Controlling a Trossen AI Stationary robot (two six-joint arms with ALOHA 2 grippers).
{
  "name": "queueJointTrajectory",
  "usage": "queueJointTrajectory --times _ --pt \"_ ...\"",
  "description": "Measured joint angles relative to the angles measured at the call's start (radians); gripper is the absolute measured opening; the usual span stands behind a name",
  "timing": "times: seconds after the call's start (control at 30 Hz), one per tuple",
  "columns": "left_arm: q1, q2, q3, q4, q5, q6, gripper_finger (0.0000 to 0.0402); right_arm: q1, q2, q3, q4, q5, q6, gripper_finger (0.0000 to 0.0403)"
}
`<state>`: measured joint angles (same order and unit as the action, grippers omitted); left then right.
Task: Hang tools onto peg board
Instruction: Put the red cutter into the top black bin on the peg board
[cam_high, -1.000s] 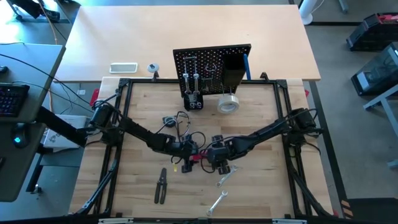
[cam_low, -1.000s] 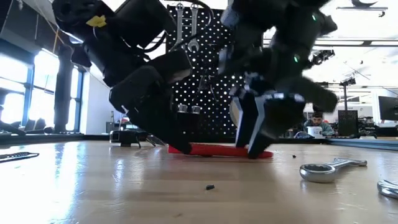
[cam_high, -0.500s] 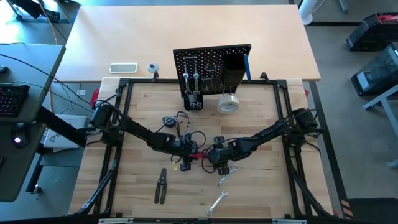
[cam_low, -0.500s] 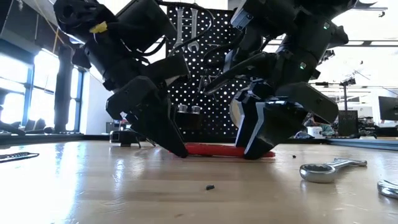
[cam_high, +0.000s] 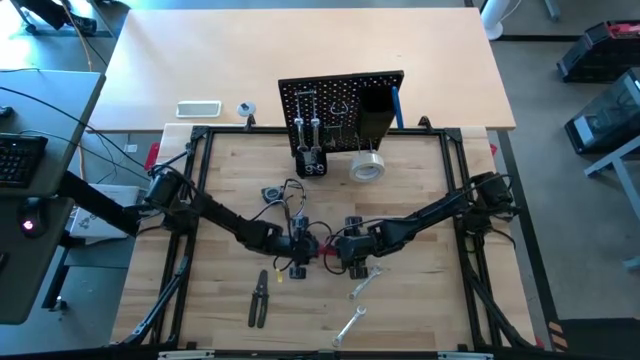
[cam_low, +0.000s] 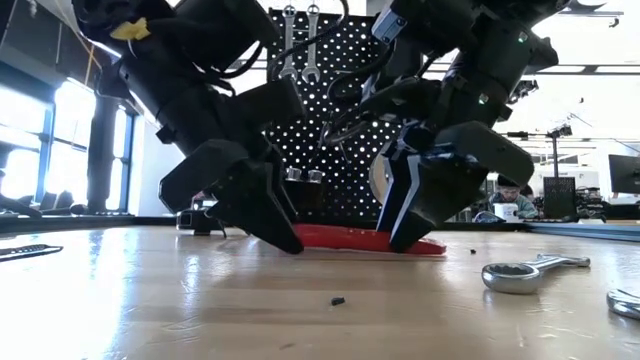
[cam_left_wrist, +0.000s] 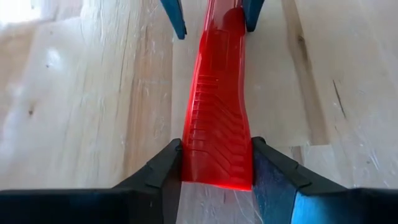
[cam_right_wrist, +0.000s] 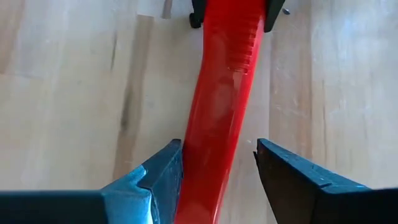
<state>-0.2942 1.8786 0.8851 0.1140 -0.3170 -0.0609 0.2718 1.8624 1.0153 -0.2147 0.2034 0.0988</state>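
The red-handled cutter (cam_left_wrist: 217, 118) lies flat mid-table — glossy, ribbed plastic grip. The left gripper (cam_left_wrist: 216, 163) pinches one end, both fingers pressed to its sides; the right gripper (cam_right_wrist: 217, 163) straddles the other end, spread wide — one finger touching, the other clear.

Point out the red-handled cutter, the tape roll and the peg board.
red-handled cutter (cam_left_wrist: 217, 130): left wrist view, middle of its ribbed red handle.
tape roll (cam_high: 367, 166): high view, its pale outer ring.
peg board (cam_high: 340, 95): high view, bare perforated panel face.
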Motion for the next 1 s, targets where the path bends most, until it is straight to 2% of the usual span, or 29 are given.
queueJointTrajectory --times 0.53,0.77,1.0 --pt "-0.097 0.002 0.099 -0.08 -0.229 0.228 0.014 -0.038 -0.003 0.0 0.107 -0.125 0.077 0.0194" --pt "-0.102 0.001 0.142 -0.126 -0.228 0.295 0.014 -0.063 -0.003 0.0 0.171 -0.212 0.088 0.0188" --pt "-0.102 0.0 0.151 -0.125 -0.221 0.341 0.014 -0.086 -0.003 0.001 0.187 -0.295 0.114 0.0142"
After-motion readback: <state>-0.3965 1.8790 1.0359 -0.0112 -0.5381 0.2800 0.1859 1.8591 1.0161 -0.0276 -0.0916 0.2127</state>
